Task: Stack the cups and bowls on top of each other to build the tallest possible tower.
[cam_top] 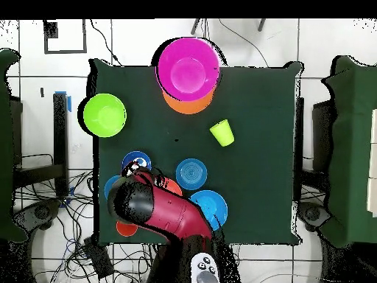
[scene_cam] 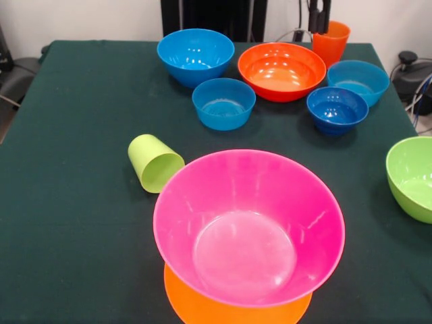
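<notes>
A large pink bowl (scene_cam: 248,226) sits upright on an upturned light-orange bowl (scene_cam: 202,307) at the table's (scene_cam: 74,223) near edge, forming the tower so far. A lime-green cup (scene_cam: 154,163) lies on its side just beside it. A lime-green bowl (scene_cam: 413,177) stands apart at the right. Farther back cluster a medium blue bowl (scene_cam: 196,55), a red-orange bowl (scene_cam: 281,71) and three small blue bowls (scene_cam: 223,102). The gripper (scene_cam: 318,20) hangs over the upright orange cup (scene_cam: 331,42); its jaws do not hold the cup.
</notes>
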Controlling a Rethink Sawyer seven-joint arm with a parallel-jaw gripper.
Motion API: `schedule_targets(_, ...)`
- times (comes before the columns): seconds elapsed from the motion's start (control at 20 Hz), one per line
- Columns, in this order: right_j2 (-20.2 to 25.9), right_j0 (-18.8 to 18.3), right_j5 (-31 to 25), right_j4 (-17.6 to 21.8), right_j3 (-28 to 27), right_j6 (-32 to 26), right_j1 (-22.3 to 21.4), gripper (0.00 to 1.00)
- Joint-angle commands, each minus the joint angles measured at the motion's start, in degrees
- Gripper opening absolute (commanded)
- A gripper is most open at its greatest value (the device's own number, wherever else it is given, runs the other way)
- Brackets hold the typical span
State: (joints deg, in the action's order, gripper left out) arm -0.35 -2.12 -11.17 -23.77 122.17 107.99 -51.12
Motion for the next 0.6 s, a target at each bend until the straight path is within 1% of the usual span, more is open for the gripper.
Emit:
schedule_targets(0.05, 8.7, -1.7, 5.3, 0.7, 4.9, 10.7, 0.6, 0.0)
schedule_targets(0.15, 8.9, -1.6, 4.9, 0.7, 5.2, 11.1, 0.0, 0.0)
schedule_targets(0.3, 8.8, -0.4, 3.2, -0.1, 6.4, 12.6, -1.2, 0.0)
schedule_targets(0.45, 7.3, 1.7, 1.8, -0.5, 6.9, 14.0, -2.2, 0.0)
schedule_targets(0.6, 6.8, 2.5, 2.7, -0.1, 7.8, 15.0, -2.5, 0.0)
